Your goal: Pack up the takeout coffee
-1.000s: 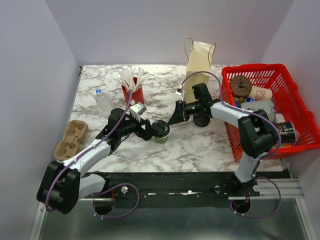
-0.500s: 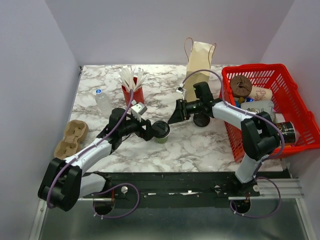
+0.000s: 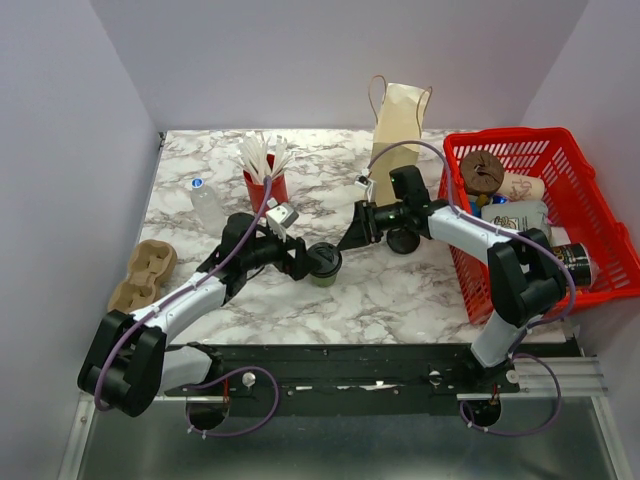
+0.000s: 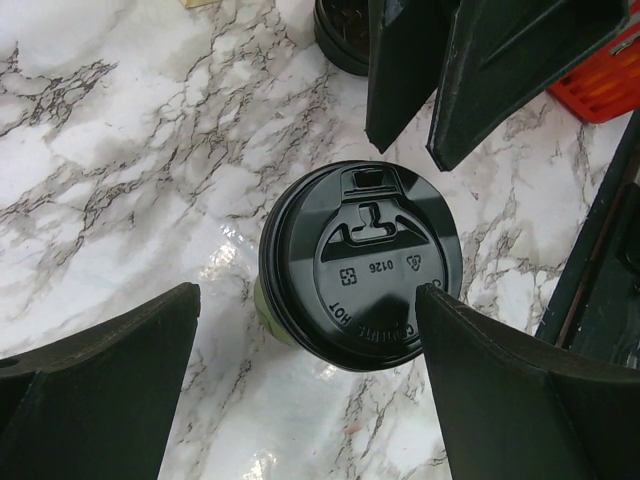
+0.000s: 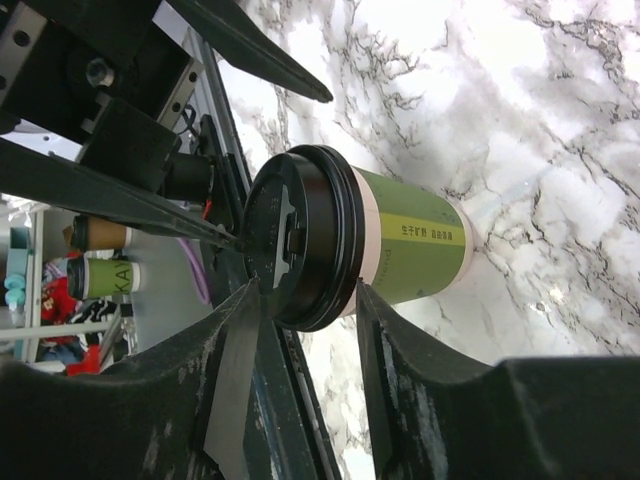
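The takeout coffee [image 3: 323, 262], an olive-green paper cup with a black lid, stands upright on the marble table [image 3: 400, 290]. My left gripper [image 3: 303, 263] is open just left of it. In the left wrist view the lid [image 4: 360, 265] lies between my wide-apart fingers [image 4: 100, 390], and the right one touches or overlaps the lid's rim. My right gripper [image 3: 350, 236] is open just right of and behind the cup. In the right wrist view its tips [image 5: 305, 290] flank the lid's edge [image 5: 300, 235] without gripping it. The cup's green wall [image 5: 415, 245] shows there.
A tan paper bag [image 3: 400, 125] stands at the back. A red basket [image 3: 600, 215] of cups is at the right. A red cup of white sticks [image 3: 265, 180], a small bottle [image 3: 205, 205] and a cardboard cup carrier [image 3: 140, 280] are at the left. A loose black disc [image 3: 403, 240] lies under the right arm.
My left gripper has edged slightly toward the cup. The right arm has shifted only a little. The cup has stayed in place.
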